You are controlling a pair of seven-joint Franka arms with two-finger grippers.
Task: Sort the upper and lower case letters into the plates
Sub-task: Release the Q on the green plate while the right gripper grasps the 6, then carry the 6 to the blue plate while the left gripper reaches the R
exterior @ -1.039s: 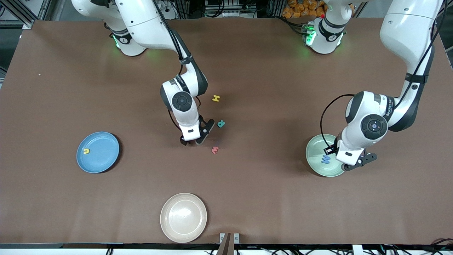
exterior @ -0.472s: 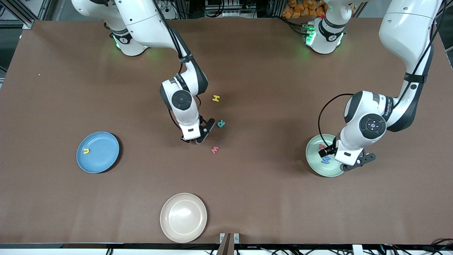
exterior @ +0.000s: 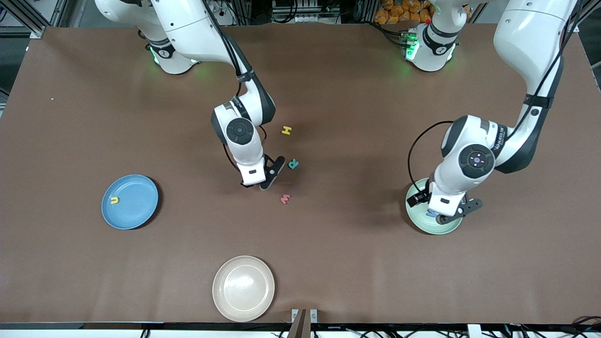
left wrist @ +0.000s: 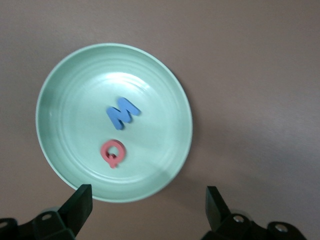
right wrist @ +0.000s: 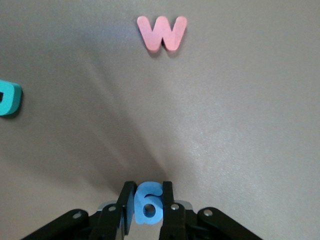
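My right gripper (exterior: 256,185) (right wrist: 148,200) is down at the table, shut on a blue g (right wrist: 148,202) that lies flat between its fingers. Beside it lie a red w (exterior: 285,199) (right wrist: 162,33) and a teal R (exterior: 293,164) (right wrist: 9,97), with a yellow H (exterior: 287,130) farther from the front camera. My left gripper (exterior: 436,209) (left wrist: 147,207) hangs open over the rim of the mint plate (exterior: 420,218) (left wrist: 70,90), which holds a blue W (left wrist: 122,113) and a red Q (left wrist: 113,152). The light blue plate (exterior: 134,206) holds a yellow u (exterior: 114,200).
A beige plate (exterior: 243,288) sits near the table's front edge, with nothing in it. Bare brown table lies between the loose letters and each of the plates.
The left gripper opened, left the red Q in the mint plate and drifted toward the table's middle. The right gripper's fingers shut on the blue g.
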